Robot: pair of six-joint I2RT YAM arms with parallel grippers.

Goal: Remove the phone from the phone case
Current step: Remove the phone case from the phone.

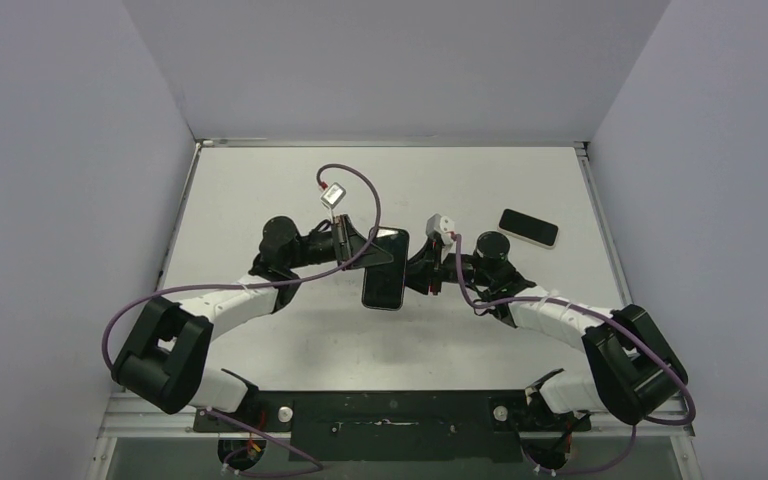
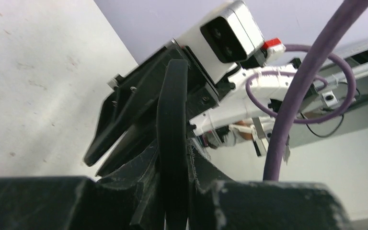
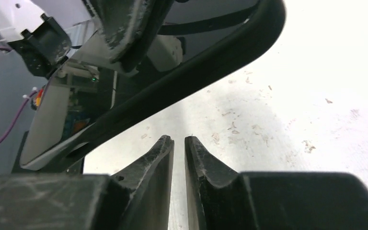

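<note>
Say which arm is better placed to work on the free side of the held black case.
Right. The right claw lies beside the free edge of the black case, almost closed and holding nothing. The left claw is clamped on the opposite edge, so it probably should only hold.

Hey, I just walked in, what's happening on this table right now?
The left tool is clamped on the edge of a black phone case, holding it off the table. The right tool sits beside the case, shut and gripping nothing. A phone lies flat on the table further right, apart from both arms, so it appears to be out of the case.
</note>
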